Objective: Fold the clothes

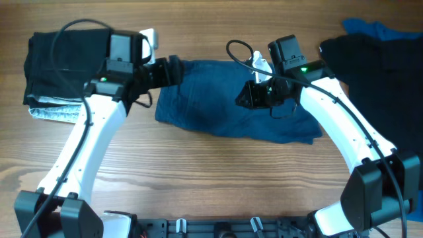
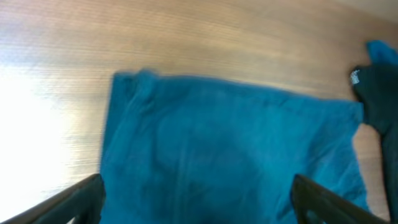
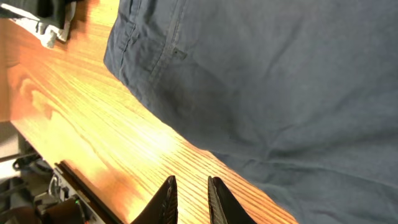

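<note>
The dark navy-blue shorts [image 1: 225, 106] lie flat and folded at the table's middle. My left gripper [image 1: 173, 69] hovers over their left end. In the left wrist view its fingers stand far apart, open, with only the blue cloth [image 2: 230, 149] below the left gripper [image 2: 199, 202]. My right gripper [image 1: 246, 98] hangs over the shorts' right part. In the right wrist view the right gripper [image 3: 191, 199] shows a narrow gap with bare wood behind it and holds nothing, just off the edge of the shorts [image 3: 280, 81].
A black folded pile [image 1: 59, 59] sits on a light grey garment [image 1: 56, 112] at the far left. At the far right lies a black garment [image 1: 377, 66] with a brighter blue one [image 1: 370, 28] behind it. The table's front edge [image 3: 74, 180] is well away from the right gripper.
</note>
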`<state>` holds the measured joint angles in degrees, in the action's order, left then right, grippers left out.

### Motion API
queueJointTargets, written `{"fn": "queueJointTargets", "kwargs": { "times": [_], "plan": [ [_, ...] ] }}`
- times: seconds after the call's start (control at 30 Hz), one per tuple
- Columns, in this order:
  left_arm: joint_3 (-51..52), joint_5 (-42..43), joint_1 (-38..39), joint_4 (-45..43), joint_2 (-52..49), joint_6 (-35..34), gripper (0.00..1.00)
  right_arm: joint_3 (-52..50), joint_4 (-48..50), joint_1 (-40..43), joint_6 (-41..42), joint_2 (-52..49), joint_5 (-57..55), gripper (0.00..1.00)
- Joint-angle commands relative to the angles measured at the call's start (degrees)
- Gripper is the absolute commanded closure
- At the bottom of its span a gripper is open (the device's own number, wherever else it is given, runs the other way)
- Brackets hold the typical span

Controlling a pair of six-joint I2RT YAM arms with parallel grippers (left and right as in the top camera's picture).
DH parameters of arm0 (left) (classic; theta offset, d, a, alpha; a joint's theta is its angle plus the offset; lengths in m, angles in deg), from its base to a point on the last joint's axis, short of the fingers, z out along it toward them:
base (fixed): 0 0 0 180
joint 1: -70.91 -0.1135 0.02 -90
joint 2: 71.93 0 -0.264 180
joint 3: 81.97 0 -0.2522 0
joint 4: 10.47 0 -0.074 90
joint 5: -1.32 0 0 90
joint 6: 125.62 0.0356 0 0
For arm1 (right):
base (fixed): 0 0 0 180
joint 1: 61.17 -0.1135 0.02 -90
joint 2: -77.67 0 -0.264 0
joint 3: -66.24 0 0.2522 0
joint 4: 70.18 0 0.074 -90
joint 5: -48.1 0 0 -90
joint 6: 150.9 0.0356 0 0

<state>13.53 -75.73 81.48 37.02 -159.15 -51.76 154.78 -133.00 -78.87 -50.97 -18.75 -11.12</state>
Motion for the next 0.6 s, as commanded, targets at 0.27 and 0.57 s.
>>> {"fn": "queueJointTargets", "kwargs": {
  "times": [0.27, 0.57],
  "plan": [
    [0.3, -0.4, -5.4, 2.7, -13.2, 13.4, 0.01, 0.6, -0.9, -0.1, -1.0, -0.8, -8.2, 0.78],
    [0.3, 4.0, -1.5, -16.9, -17.2, 6.4, 0.89, 0.6, -0.4, -0.1, -0.9, -1.0, -11.6, 0.77]
  ]
}}
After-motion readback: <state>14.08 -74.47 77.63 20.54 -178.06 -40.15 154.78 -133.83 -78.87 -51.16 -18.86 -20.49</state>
